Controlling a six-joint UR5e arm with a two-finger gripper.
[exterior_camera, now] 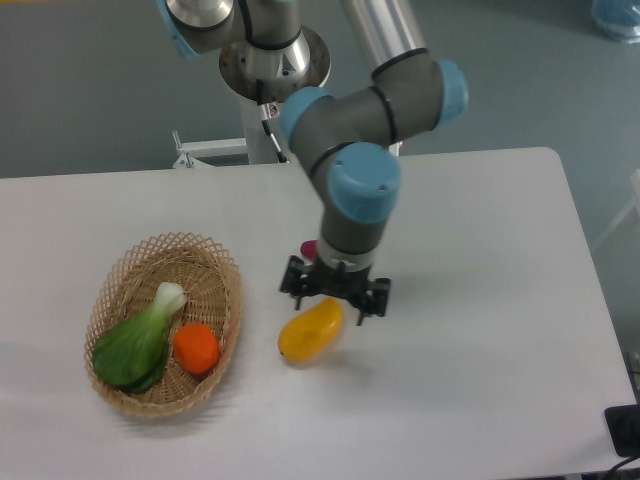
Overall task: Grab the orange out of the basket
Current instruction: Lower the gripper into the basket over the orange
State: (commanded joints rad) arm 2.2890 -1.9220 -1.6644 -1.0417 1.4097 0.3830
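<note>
Looks like the approach step: the two-finger gripper (335, 292) hangs spread open and empty at frame centre. The small glossy orange (196, 348) sits lower left in the oval tan wicker basket (221, 269), so next it needs to travel left and drop down.

the small round orange fruit (196, 348) lies in the oval woven wicker basket (212, 258), right of the leafy green bok choy (135, 342); the elongated yellow mango (308, 332) lies right of the basket.

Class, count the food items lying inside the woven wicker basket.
2: the small round orange at the tan oval basket's right side, and a green leafy vegetable touching its left. Nothing else shows inside.
</note>
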